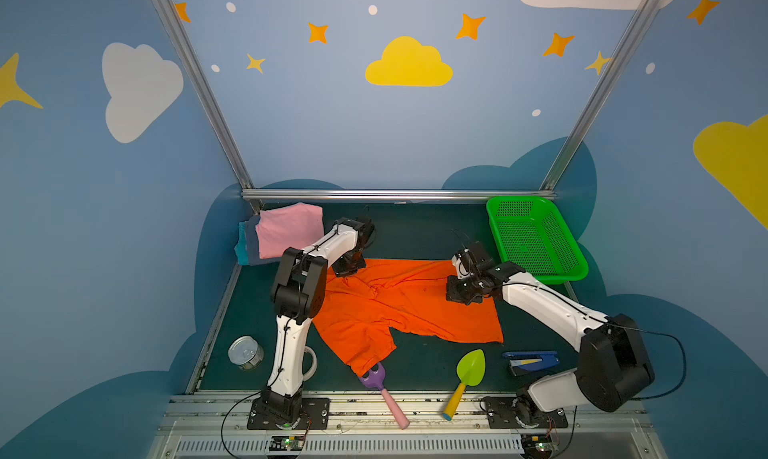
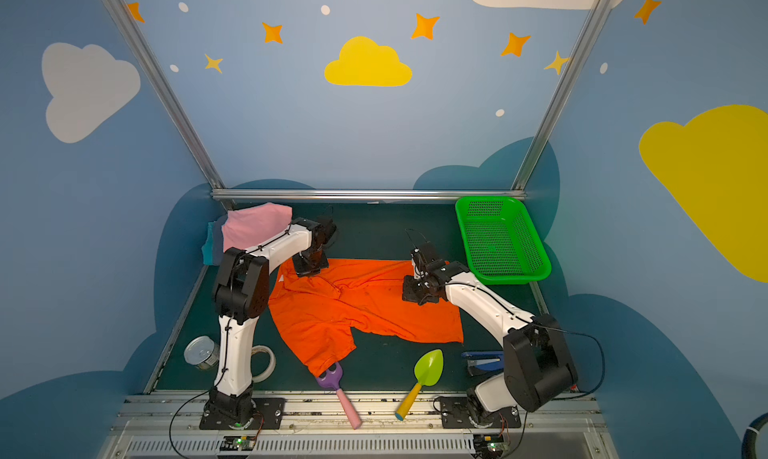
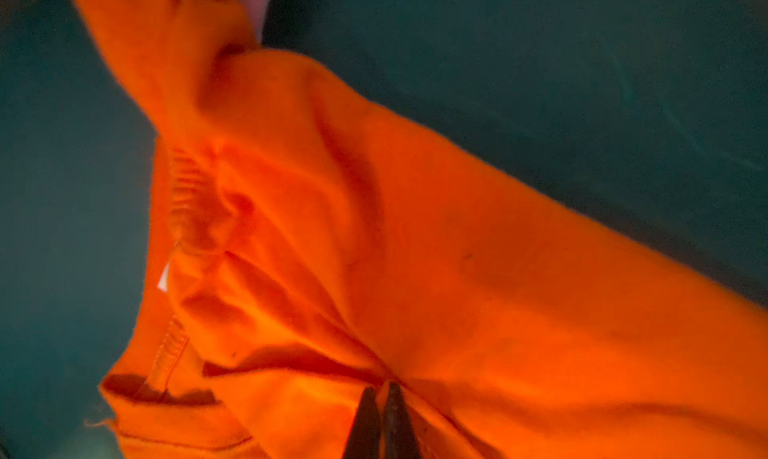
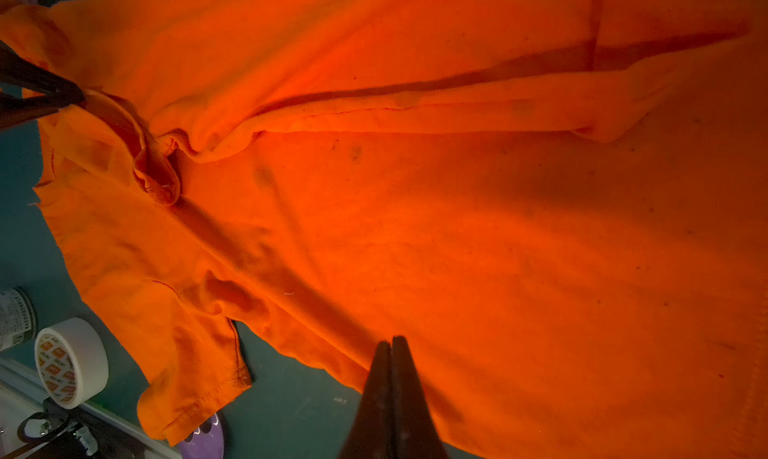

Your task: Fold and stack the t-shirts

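Note:
A bright orange t-shirt (image 1: 399,307) (image 2: 361,307) lies rumpled across the middle of the dark green table, one sleeve pointing toward the front edge. My left gripper (image 1: 349,270) (image 3: 380,388) is shut on a pinch of the shirt's far left part near the collar; creases run into its tips. My right gripper (image 1: 457,290) (image 4: 391,340) is shut, its tips down on the shirt's right part near an edge, and no cloth shows between them. At the back left, a pink folded t-shirt (image 1: 289,230) tops a grey-blue one (image 1: 251,245) and a teal one (image 1: 240,245).
A green perforated basket (image 1: 536,236) stands at the back right. Along the front lie a tin can (image 1: 245,353), a tape roll (image 1: 311,363), a purple tool with a pink handle (image 1: 382,388) touching the sleeve's end, a green toy shovel (image 1: 469,369) and a blue stapler (image 1: 532,361).

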You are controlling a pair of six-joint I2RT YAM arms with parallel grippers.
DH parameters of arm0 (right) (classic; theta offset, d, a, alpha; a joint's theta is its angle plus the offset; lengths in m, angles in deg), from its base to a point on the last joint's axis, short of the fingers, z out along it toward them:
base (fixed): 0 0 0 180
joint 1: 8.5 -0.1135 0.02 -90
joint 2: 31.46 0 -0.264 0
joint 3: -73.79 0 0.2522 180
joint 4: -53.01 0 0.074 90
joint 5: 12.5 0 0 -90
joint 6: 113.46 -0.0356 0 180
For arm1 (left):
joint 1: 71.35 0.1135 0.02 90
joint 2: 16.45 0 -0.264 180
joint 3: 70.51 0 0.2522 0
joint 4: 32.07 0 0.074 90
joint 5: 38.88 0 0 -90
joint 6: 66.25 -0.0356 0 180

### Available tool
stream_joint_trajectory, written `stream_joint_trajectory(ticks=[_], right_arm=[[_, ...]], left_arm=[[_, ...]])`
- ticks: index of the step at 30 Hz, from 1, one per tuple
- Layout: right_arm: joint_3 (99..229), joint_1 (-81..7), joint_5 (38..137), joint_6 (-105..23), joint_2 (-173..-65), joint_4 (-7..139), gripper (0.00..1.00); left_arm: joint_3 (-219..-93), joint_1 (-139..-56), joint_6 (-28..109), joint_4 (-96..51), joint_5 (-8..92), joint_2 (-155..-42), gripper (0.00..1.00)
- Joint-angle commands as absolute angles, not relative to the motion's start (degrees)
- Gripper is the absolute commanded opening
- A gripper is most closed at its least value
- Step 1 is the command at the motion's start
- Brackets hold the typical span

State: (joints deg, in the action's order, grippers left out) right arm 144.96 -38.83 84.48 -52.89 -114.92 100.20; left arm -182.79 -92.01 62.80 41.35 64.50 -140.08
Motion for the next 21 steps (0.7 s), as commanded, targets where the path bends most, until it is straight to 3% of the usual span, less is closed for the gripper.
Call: stream_joint_trajectory(ticks=[1, 6, 11, 17, 21], right_arm=[[144.7, -38.6, 85.4, -53.0, -113.6, 100.1, 0.00], [144.5, -38.6, 86.8, -53.0, -113.2, 99.2, 0.00], [143.5, -38.7, 87.0, -52.4, -111.8, 99.6, 0.00], [142.9, -38.6, 83.8, -51.3, -108.6, 103.0, 0.00], [143.9, -38.3, 79.4, -51.0, -107.2, 105.2, 0.04]], left_arm=[[-180.5, -93.1, 64.2, 45.6, 67.4, -132.2, 0.05], [-170.6, -95.2, 66.9, 45.6, 69.0, -121.8, 0.10], [-156.4, -97.1, 71.4, 41.2, 66.9, -113.5, 0.22], [-140.7, -98.3, 76.8, 33.7, 63.5, -109.6, 0.29], [-138.9, -98.3, 77.1, 32.8, 63.6, -107.6, 0.33]])
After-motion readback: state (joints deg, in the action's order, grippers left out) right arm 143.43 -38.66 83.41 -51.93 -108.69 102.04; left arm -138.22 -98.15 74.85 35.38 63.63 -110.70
